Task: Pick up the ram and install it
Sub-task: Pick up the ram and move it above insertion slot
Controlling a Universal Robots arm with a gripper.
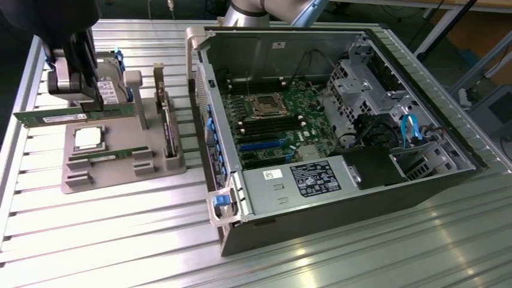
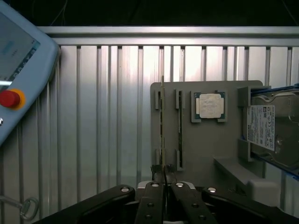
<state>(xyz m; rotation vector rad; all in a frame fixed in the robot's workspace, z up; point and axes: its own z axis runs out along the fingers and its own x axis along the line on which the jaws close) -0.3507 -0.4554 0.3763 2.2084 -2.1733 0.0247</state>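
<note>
the ram (image 2: 162,121) is edge-on in the wrist view, chips hidden; hard drive (image 2: 275,133) and teach pendant (image 2: 21,65) run off the edges.

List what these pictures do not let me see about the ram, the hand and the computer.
- Wrist view: the ram stands edge-on in the hand, so its chips and label are hidden.
- Exterior view: the memory slots are too small to judge their latches.
- Wrist view: the hard drive is cut off by the picture's edge.
</note>
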